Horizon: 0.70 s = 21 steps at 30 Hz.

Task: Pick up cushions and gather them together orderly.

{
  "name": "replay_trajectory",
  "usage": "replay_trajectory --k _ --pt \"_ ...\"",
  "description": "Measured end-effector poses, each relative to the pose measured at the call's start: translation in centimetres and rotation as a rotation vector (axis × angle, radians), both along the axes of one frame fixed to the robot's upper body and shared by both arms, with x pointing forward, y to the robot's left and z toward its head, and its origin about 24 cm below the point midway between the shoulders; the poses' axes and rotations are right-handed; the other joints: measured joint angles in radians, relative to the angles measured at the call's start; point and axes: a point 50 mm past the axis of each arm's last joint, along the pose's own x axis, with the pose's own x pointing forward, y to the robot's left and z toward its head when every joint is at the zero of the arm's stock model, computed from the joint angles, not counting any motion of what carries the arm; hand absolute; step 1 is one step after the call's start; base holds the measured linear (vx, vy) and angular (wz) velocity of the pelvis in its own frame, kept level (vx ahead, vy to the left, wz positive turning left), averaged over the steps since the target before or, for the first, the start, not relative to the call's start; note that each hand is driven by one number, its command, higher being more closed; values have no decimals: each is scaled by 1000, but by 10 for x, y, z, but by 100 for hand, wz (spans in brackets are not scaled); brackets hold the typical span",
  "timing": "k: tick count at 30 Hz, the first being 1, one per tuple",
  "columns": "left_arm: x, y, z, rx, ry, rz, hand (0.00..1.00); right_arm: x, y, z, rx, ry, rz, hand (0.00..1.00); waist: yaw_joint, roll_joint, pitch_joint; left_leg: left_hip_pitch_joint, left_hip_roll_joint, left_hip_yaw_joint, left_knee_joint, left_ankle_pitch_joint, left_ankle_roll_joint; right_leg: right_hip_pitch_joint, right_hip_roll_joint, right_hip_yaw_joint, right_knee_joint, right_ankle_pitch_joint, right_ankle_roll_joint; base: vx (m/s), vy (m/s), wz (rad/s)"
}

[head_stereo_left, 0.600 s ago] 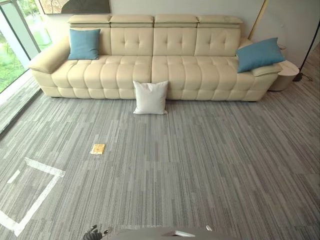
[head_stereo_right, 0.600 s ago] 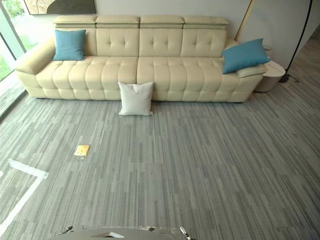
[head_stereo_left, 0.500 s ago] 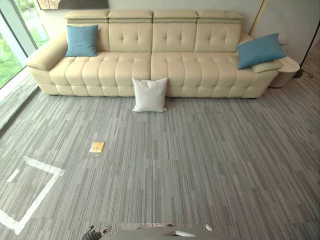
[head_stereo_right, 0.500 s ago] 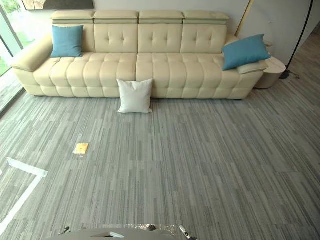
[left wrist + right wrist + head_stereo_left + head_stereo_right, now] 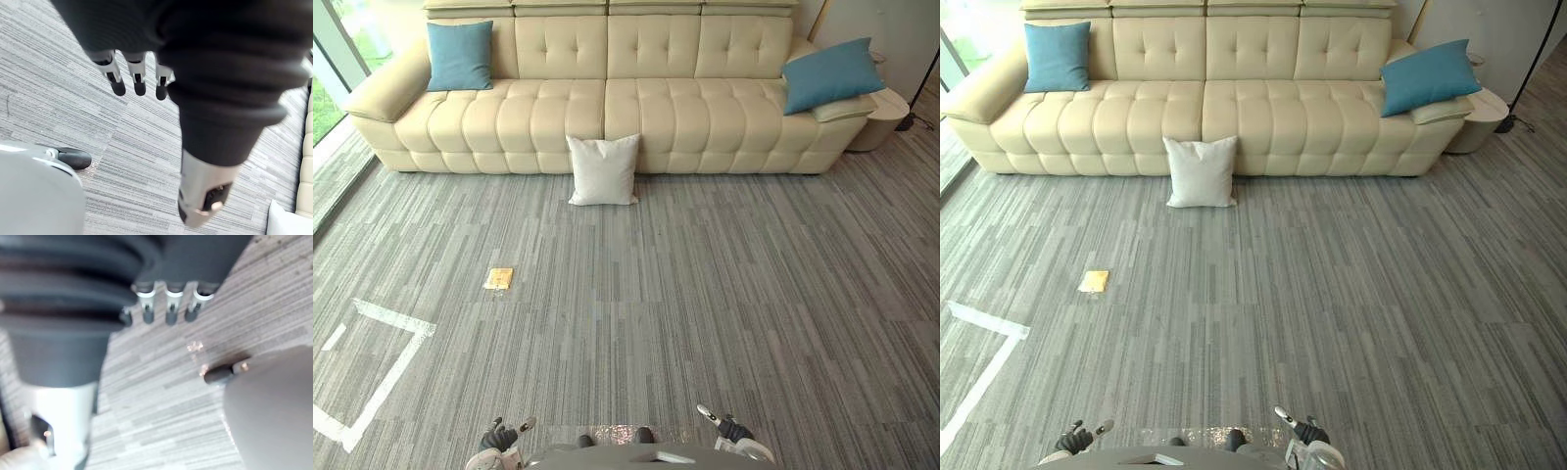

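Left hand (image 5: 496, 440) and right hand (image 5: 733, 432) hang empty, fingers loose and straight. At 12 o'clock a white cushion (image 5: 603, 169) stands on the carpet (image 5: 705, 294) against the sofa (image 5: 636, 108). Left blue cushion (image 5: 460, 56) sits on it at 11 o'clock, right blue cushion (image 5: 829, 75) at 1.

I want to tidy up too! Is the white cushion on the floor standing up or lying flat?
Standing up. The white cushion rests on its bottom edge on the carpet, propped against the front of the sofa.
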Motion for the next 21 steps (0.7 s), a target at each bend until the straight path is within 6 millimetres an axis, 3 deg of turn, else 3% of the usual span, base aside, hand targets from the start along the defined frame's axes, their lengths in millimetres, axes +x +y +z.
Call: replay_trajectory --k 16,21 --pt "1 2 0 -12 -7 2 0 0 4 -1 10 1 2 0 1 -17 10 12 0 10 -19 4 0 0 2 7 0 -3 4 -7 -2 -1" --pt "2 4 1 -2 -8 -9 0 2 4 0 4 1 30 0 10 -24 17 3 5 58 -19 -3 0 -26 8 56 0 -3 5 -39 -4 -26"
